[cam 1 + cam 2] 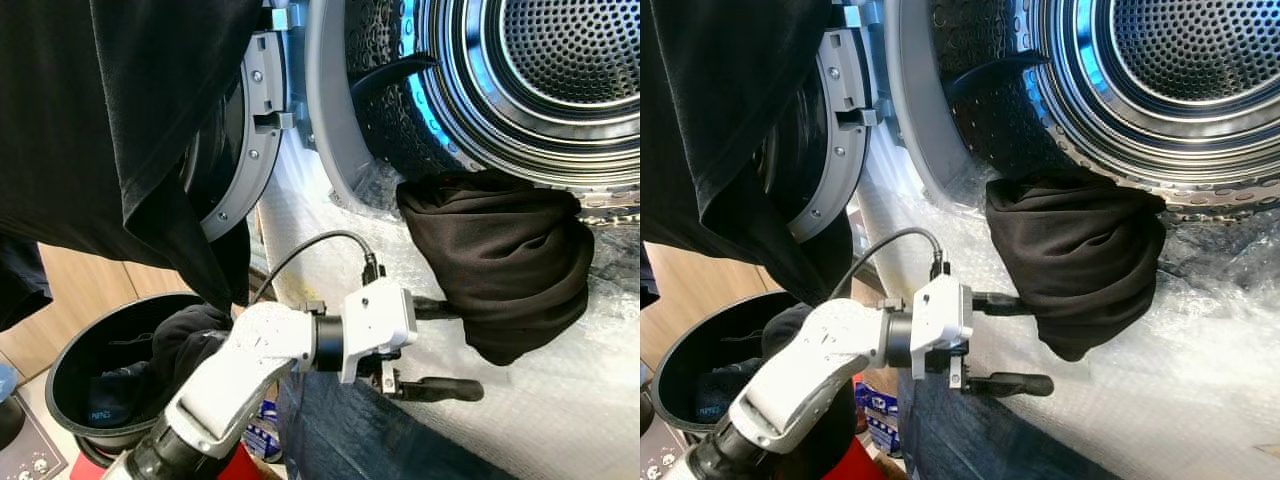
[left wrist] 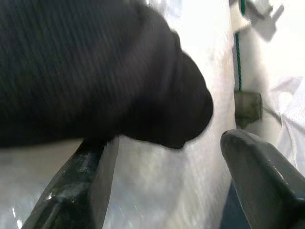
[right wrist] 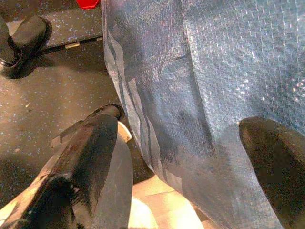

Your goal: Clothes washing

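Nearest, a black basket (image 1: 70, 375) sits on a red object at lower left. The left gripper (image 1: 455, 345), fingers spread wide, has its upper finger touching a black garment (image 1: 500, 265) draped over the washer drum's rim (image 1: 500, 150), above bubble wrap (image 1: 560, 400) covering the machine's front.

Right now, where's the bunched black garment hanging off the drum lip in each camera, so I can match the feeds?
Left eye view: black garment right of centre, draped from the drum rim, past the left gripper.
Right eye view: black garment near centre, under the rim.
Left wrist view: dark blurred mass above the open fingers.
Right wrist view: not seen; blue wrap and floor.
Shared landmark: the left gripper's upper finger touching the cloth.
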{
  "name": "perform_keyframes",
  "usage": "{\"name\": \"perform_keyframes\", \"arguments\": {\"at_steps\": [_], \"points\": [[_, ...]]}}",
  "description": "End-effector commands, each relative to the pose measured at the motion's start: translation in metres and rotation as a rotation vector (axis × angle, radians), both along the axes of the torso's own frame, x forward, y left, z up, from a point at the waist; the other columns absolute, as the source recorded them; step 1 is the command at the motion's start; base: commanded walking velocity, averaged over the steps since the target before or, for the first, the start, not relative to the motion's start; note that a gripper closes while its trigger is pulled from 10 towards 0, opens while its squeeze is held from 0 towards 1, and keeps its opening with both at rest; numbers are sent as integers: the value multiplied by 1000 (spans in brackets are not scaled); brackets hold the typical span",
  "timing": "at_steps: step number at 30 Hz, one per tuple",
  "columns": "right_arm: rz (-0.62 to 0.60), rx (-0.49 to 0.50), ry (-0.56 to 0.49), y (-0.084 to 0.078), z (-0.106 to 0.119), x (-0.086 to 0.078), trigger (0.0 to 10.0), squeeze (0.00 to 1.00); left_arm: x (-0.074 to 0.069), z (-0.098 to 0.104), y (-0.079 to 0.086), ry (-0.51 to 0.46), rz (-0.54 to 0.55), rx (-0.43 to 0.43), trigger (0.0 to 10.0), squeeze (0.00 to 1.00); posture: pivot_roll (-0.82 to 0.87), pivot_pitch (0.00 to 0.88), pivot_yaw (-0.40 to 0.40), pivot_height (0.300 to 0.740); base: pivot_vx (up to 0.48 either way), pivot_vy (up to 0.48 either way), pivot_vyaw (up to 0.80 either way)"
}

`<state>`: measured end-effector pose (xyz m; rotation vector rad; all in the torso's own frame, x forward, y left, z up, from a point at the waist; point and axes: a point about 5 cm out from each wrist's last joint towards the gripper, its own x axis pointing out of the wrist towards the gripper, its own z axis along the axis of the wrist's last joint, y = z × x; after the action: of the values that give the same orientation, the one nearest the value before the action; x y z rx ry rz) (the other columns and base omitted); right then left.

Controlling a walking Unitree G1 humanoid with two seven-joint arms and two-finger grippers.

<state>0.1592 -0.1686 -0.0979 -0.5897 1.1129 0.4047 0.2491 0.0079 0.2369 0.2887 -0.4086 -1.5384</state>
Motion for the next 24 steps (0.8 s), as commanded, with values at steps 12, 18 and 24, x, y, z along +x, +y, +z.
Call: {"name": "perform_keyframes", "arguments": {"at_steps": [12, 18, 24], "points": [[7, -3, -8, 2, 1, 2, 10000, 0, 6, 94, -1, -217, -13, -295, 10000, 0, 171, 0, -5, 740, 0, 0, 0], [14, -3, -7, 2, 1, 2, 10000, 0, 30, 116, 12, -312, 172, -352, 10000, 0, 176, 0, -5, 740, 0, 0, 0], [12, 2, -5, 3, 1, 2, 10000, 0, 76, 95, 31, -240, 430, -226, 10000, 0, 172, 0, -6, 740, 0, 0, 0]]}}
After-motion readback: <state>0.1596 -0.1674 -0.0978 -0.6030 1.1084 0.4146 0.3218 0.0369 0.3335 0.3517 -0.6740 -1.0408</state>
